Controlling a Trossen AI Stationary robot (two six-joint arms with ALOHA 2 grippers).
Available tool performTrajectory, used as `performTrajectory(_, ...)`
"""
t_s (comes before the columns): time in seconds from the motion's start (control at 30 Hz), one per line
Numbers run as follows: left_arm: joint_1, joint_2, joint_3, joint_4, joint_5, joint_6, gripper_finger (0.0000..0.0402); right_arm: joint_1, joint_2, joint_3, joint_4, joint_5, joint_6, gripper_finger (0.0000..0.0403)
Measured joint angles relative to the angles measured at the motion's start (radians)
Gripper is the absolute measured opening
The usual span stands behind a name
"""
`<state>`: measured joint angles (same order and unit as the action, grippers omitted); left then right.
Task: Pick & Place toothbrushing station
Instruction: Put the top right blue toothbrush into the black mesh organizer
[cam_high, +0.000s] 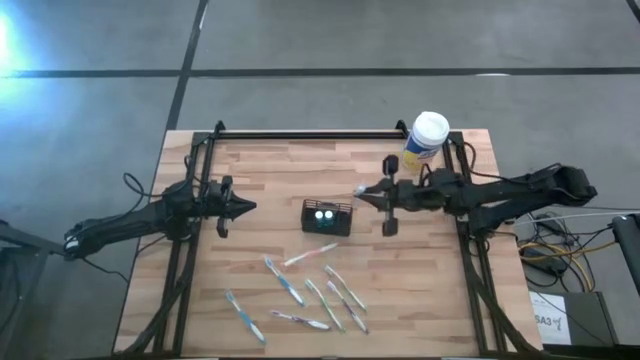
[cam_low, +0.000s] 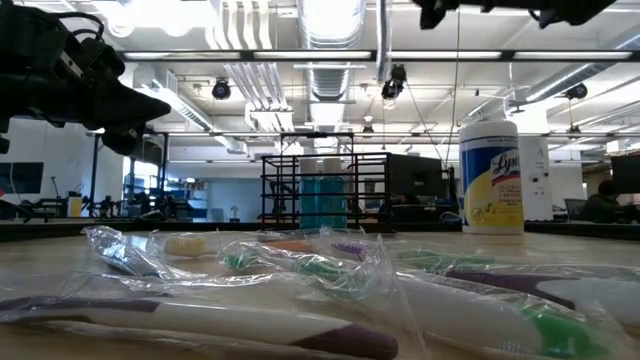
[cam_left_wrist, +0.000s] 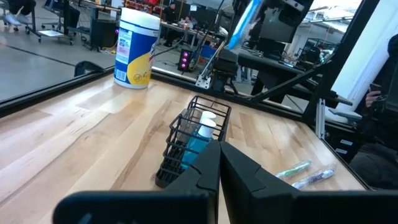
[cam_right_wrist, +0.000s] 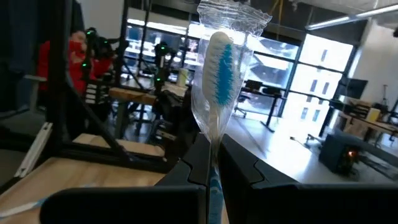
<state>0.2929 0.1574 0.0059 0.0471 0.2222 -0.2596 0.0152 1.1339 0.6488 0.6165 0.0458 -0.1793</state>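
The black mesh holder box (cam_high: 327, 217) stands on the wooden table at its middle, with two blue-and-white items upright inside; it also shows in the left wrist view (cam_left_wrist: 198, 134). My right gripper (cam_high: 362, 194) is just right of the holder, above the table, shut on a clear-wrapped toothbrush with blue bristles (cam_right_wrist: 219, 74). My left gripper (cam_high: 250, 207) is shut and empty, left of the holder, pointing at it (cam_left_wrist: 219, 152). Several wrapped toothbrushes (cam_high: 305, 292) lie flat on the table near the front. My right gripper pinches the wrapped toothbrush between its two fingers at the neck just below the head (cam_right_wrist: 213, 134). The brush stands upright across the fingers, and its head and the wrapper's end stick up above the fingers. It is lifted clear of the table.
A round white-lidded, yellow-labelled canister (cam_high: 427, 140) stands at the far right of the table, behind my right arm. The loose toothbrushes fill the low view's foreground (cam_low: 300, 290). A black frame rail (cam_high: 310, 134) runs along the far edge.
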Motion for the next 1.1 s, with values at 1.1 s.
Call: performTrajectory(1.1, 0.0, 0.002, 0.0, 0.0, -0.008, 0.026, 0.0012, -0.079, 0.434, -0.215, 0.585, 0.082, 0.133, 0.0013)
